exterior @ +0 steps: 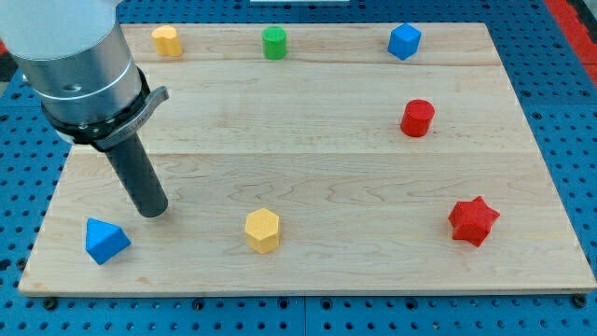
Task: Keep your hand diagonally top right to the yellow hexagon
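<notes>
A yellow hexagon block lies near the view's bottom, a little left of the middle. My tip rests on the board to the left of it and slightly higher, about a hand's width away. A blue block with slanted faces lies just below and left of my tip. A second yellow block, roughly cylindrical, stands at the view's top left.
A green cylinder and a blue cube stand along the top edge. A red cylinder is at the right, and a red star at the lower right. The wooden board lies on a blue perforated table.
</notes>
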Tool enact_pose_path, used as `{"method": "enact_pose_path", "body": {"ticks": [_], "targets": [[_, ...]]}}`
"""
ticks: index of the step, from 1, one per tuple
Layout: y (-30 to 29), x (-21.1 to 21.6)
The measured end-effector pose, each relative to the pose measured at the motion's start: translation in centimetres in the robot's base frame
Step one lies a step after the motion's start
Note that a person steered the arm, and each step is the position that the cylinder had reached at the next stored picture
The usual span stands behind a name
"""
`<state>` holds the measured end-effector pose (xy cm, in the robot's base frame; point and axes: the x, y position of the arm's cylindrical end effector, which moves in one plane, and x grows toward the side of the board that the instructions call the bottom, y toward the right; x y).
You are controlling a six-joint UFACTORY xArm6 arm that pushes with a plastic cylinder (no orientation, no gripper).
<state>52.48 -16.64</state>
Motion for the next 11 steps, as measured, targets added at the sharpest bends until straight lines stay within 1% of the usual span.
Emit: {"method": "enact_pose_path", "body": {"ticks": [2, 3, 4, 8, 9, 10, 11], "targets": [[-0.1, 0.1], [3.0, -0.2], [3.7, -0.5], [3.8, -1.1], [6.8, -2.2], [12.6, -4.2], [16.6, -5.2]]}}
